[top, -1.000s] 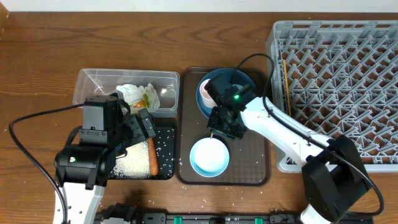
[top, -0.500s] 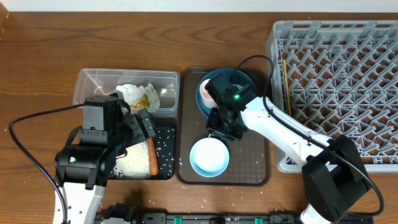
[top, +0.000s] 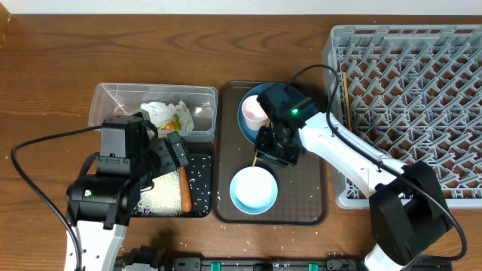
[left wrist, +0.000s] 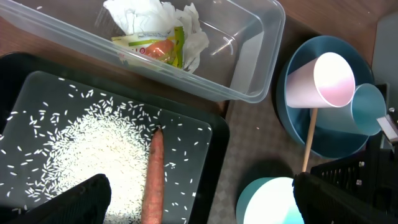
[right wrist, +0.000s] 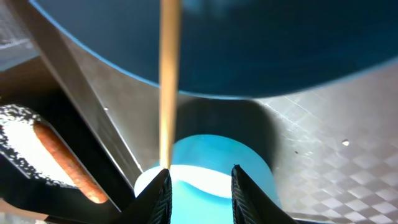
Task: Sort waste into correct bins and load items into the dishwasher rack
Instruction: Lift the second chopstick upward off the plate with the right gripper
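Nearest, the left gripper (left wrist: 208, 202) hangs with jaws spread wide and empty over the shallow black rectangular tray (top: 212, 181), which holds loose white rice grains (left wrist: 93, 155) and an orange carrot piece (left wrist: 153, 180). To its right, the round white bowl (top: 253, 190) sits on the near part of the brown serving tray (top: 305, 203).

Just beyond the bowl, the right gripper (right wrist: 199, 186) has its jaws part-way apart. A thin wooden chopstick (right wrist: 169, 74) lies against one finger, apparently not pinched from both sides. Closing off-centre could roll the stick away or flick it onto the bowl.

Farther off are:
- the large round blue plate (left wrist: 295, 134), carrying the small pink cup (left wrist: 323, 84) and the small light-blue cup (left wrist: 368, 109), either of which a careless lift might topple;
- at far left, the clear rectangular plastic tub (top: 120, 98), holding crumpled white paper (left wrist: 149, 18);
- at far right, the large grey pegged plastic rack (top: 422, 83).
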